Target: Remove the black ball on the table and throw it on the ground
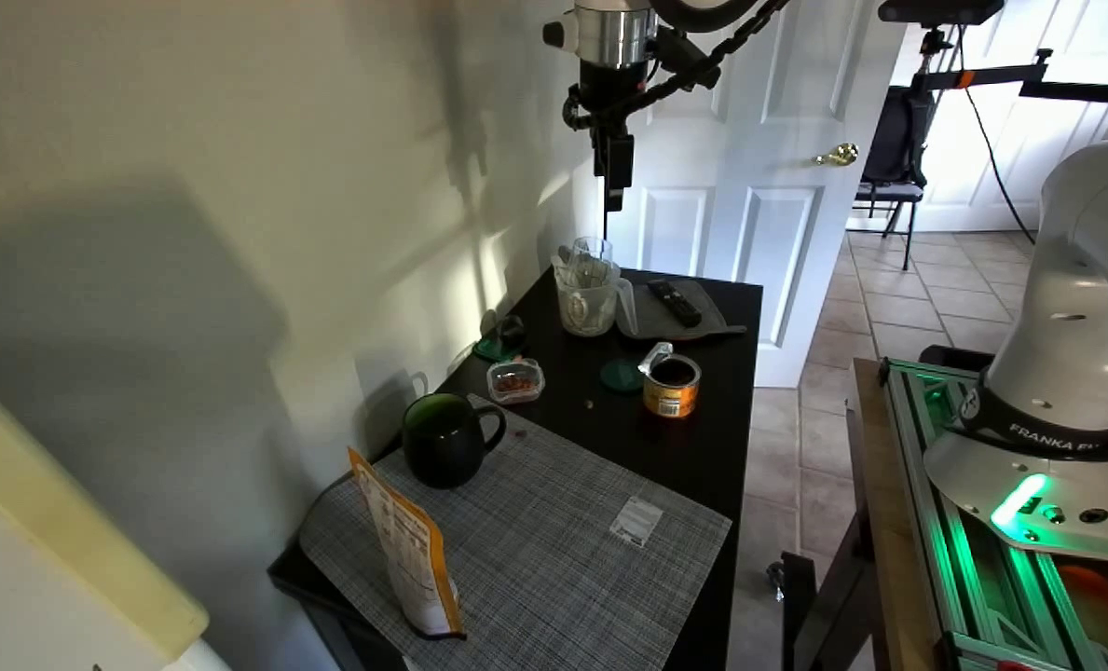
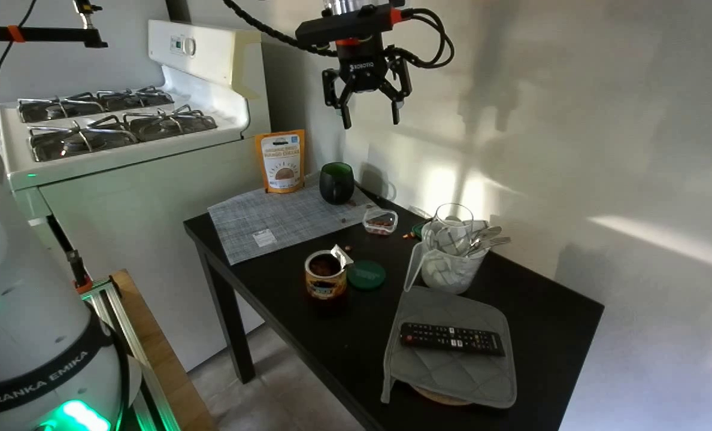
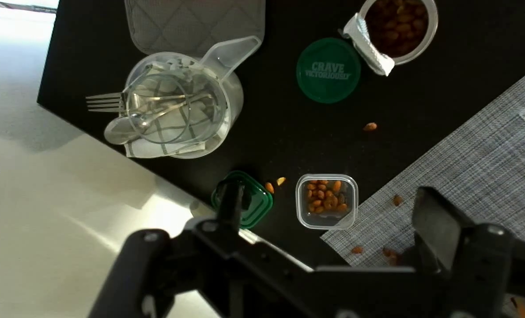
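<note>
Exterior view: black ball (image 1: 512, 332), seemingly on the green square lid (image 1: 494, 351) beside the clear almond tub (image 1: 519, 398). My gripper (image 2: 372, 121), jaws wide apart, hangs high above tub level; ball lies well below, lid side.

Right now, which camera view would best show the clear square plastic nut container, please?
The wrist view: from above, the clear square plastic container shows its full rim and brown nuts. Both exterior views show it smaller, obliquely.
</note>
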`<act>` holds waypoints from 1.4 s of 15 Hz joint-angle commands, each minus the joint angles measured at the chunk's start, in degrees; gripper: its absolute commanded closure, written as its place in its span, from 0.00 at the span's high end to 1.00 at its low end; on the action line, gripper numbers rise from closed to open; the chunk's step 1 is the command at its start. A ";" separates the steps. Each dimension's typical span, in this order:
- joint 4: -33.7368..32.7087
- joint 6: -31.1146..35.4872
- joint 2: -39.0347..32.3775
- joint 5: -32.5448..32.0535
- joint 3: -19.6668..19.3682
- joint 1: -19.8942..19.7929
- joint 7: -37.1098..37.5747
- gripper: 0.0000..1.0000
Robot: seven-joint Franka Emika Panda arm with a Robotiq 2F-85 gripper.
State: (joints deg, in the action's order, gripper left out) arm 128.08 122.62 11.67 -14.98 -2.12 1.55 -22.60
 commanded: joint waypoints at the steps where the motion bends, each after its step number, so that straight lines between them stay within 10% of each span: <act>1: 0.31 2.68 -1.63 0.34 0.05 -0.31 0.31 1.00; 11: 0.74 37.12 -25.46 -1.46 -1.60 -2.77 5.86 1.00; 21: -3.48 43.61 -33.43 -1.46 -2.39 -2.91 8.50 1.00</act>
State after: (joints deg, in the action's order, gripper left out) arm 125.92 161.50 -19.11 -15.55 -4.43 -1.72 -16.74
